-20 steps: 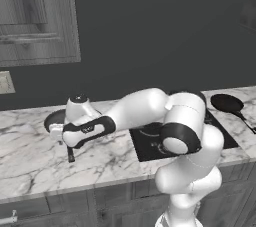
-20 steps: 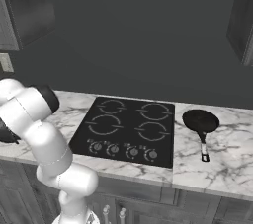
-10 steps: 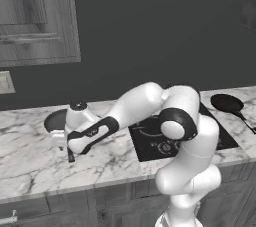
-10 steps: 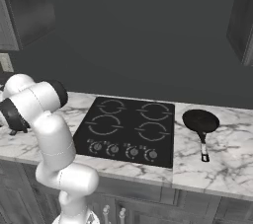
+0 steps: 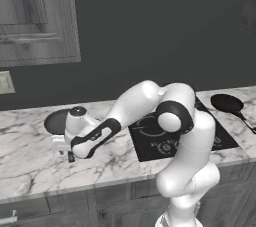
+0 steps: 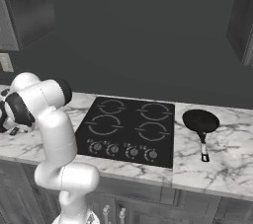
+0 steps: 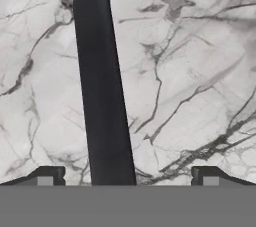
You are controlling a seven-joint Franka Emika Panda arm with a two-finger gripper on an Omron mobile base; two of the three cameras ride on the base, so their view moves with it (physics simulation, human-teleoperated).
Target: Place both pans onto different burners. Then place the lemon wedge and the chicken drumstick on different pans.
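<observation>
Left pan (image 5: 56,121): on marble counter (image 5: 30,156), left of frame, inside hidden
Gripper (image 7: 127,181): jaws apart, straddling its dark handle (image 7: 102,96)
Black pan (image 6: 200,120): empty, right of cooktop (image 6: 128,129)

1. The flat black cooktop (image 6: 129,128) sits in the middle of the white marble counter (image 6: 222,164).
2. The small black frying pan (image 6: 200,120) lies on the counter just to the right of the cooktop, its handle toward the front edge.
3. The wide grey pan with the long dark handle (image 5: 56,121) lies on the counter well to the left of the cooktop.
4. The open two-finger gripper (image 5: 66,155) is down over that pan's handle (image 7: 102,96), one finger on each side.
5. A white wall outlet (image 5: 6,82) is on the wall behind, further left.
</observation>
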